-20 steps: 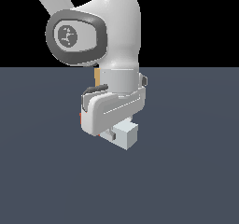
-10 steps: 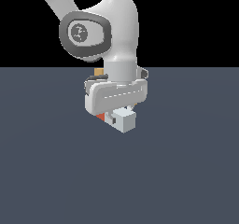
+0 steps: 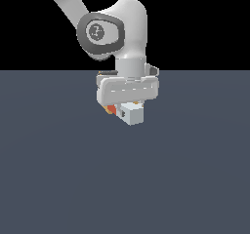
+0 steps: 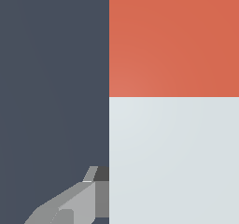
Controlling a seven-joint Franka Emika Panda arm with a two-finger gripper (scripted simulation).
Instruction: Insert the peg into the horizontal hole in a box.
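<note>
Under the wrist, above the floor (image 3: pixel 58 179), the gripper (image 3: pixel 126 112) holds the peg (image 3: pixel 131 113) clamped at its white half, and with the box mostly hidden, blind travel risks missing the hole

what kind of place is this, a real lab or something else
Most likely a simulated test scene, not a real lab. The floor is one flat, textureless slate grey, the background behind the arm is plain black, and the red-and-white peg under the gripper has flat, uniform colours.
</note>
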